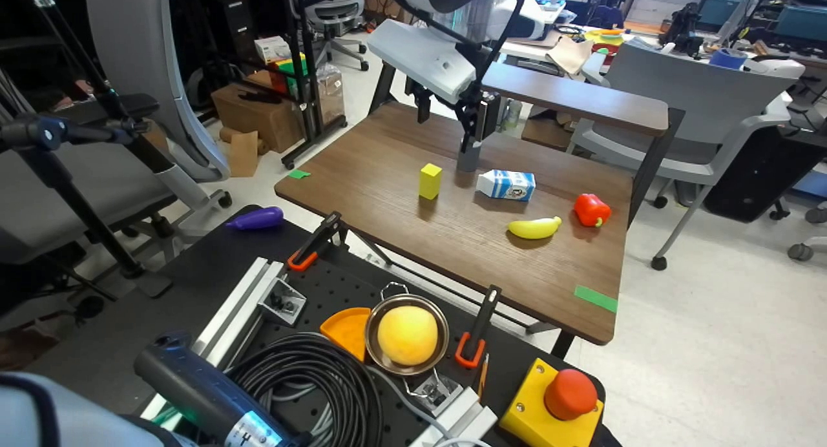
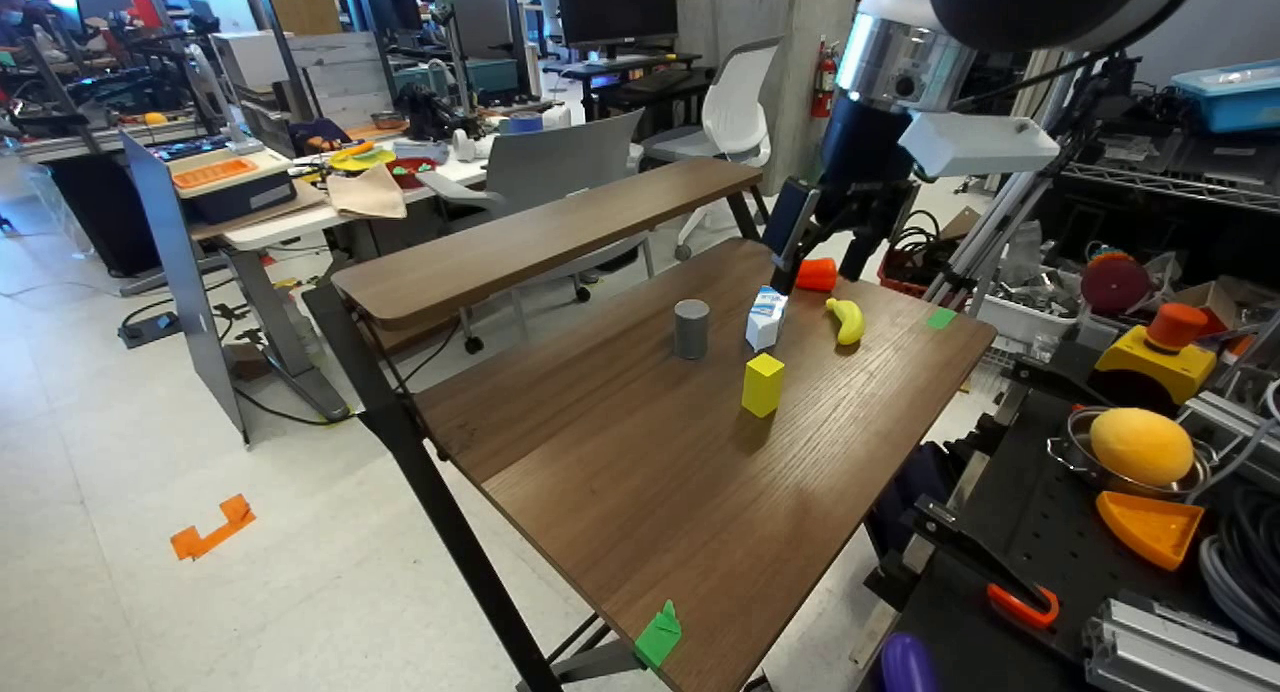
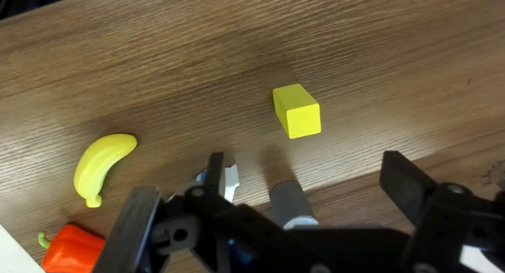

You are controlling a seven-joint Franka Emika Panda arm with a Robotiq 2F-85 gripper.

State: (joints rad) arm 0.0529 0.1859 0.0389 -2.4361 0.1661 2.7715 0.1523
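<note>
A black robot hand [image 3: 303, 156] hangs above a brown wooden counter [image 1: 362, 156], its fingers spread wide and holding nothing. Below it, upright on the counter, stands a yellow block [image 3: 298, 111], seen just ahead of the hand in the wrist view and apart from it. Near the block stands a plain grey can [image 3: 292, 204], partly covered by the hand in the wrist view. Close to the can, a milk carton [image 1: 507, 185] lies on its side; its blue and white print carries a small dark picture, but any lettering is too small to read. Further along lie a yellow banana [image 3: 101, 164] and a red pepper [image 3: 75, 249] with a green stem, near each other. Green tape [image 1: 596, 299] sticks to a corner of the counter. Alongside, a black board [image 1: 349, 285] holds a metal pot [image 1: 443, 334] with a yellow ball [image 1: 407, 335] inside. In an exterior view, a dark cylinder [image 1: 200, 389] bears a bright label [image 1: 253, 431] whose marks cannot be made out
</note>
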